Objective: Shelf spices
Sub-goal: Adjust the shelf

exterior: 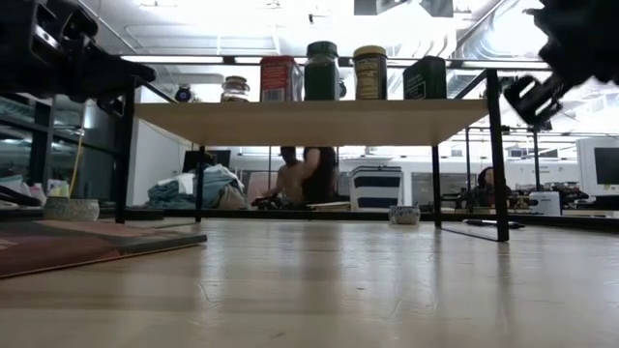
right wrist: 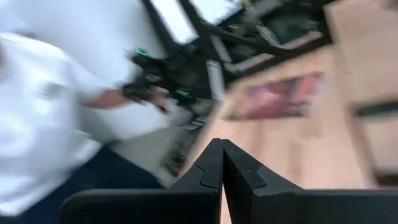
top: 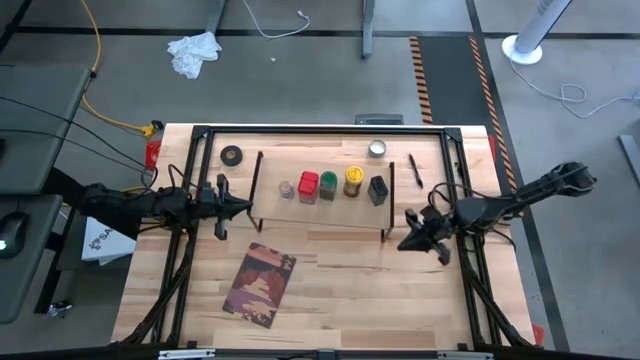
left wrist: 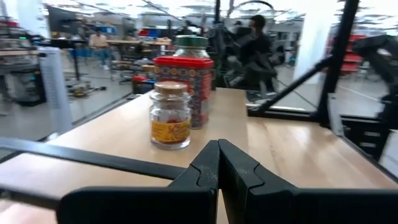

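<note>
Five spices stand in a row on the pale wood shelf [top: 320, 205]: the clear glass jar [top: 287, 189], the red box [top: 308, 186], the green-topped jar [top: 328, 185], the yellow-topped jar [top: 353, 180] and the dark grey tin [top: 378, 189]. In the low view they rest by their bases on the shelf board [exterior: 309, 121]. My left gripper [top: 245, 208] hangs shut just off the shelf's left end, level with the clear jar [left wrist: 170, 116]. My right gripper [top: 405, 243] is shut near the shelf's right front leg, pointing toward the table's near left.
A black tape roll [top: 231, 155] and a small round tin [top: 377, 149] lie behind the shelf, a black pen [top: 414, 168] to its right. A brown-and-maroon book [top: 260, 284] lies in front. A person in a white top [right wrist: 43, 112] shows in the right wrist view.
</note>
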Tool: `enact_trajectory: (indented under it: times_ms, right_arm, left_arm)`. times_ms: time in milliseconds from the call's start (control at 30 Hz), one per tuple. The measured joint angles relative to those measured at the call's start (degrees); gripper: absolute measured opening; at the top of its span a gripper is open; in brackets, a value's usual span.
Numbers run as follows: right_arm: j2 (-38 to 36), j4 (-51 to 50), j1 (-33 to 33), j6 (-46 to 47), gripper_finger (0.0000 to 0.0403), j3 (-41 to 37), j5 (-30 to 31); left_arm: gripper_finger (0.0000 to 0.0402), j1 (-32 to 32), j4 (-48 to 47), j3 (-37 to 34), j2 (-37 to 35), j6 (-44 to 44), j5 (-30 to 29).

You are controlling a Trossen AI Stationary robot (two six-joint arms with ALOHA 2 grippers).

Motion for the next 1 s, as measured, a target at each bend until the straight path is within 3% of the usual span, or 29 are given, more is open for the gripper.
enact_trajectory:
  times_ms: [167,300,567,667,1000]
  right_arm:
    - [-0.03,-11.67,-0.12,-5.49,0.0000,0.00,8.99]
    - [-0.04,-15.63,-1.01,-6.31,0.0000,0.00,11.00]
    - [-0.11,-15.19,-4.47,-13.10,0.0000,0.02,16.60]
    - [-0.11,-15.08,-6.12,-14.72,0.0000,0.02,17.42]
    - [-0.13,-12.09,-12.68,-22.45,0.0000,0.09,12.81]
  left_arm:
    - [0.0000,0.00,0.08,-0.04,0.02,-0.12,-1.50]
    - [0.0000,0.07,0.05,-0.04,0.02,-2.52,-0.23]
    - [0.0000,0.00,0.02,-0.09,-0.03,-9.89,11.86]
    - [0.0000,0.00,-0.04,-0.10,-0.03,-11.59,14.30]
    - [0.0000,-0.02,-1.20,-0.04,0.02,-3.21,11.81]
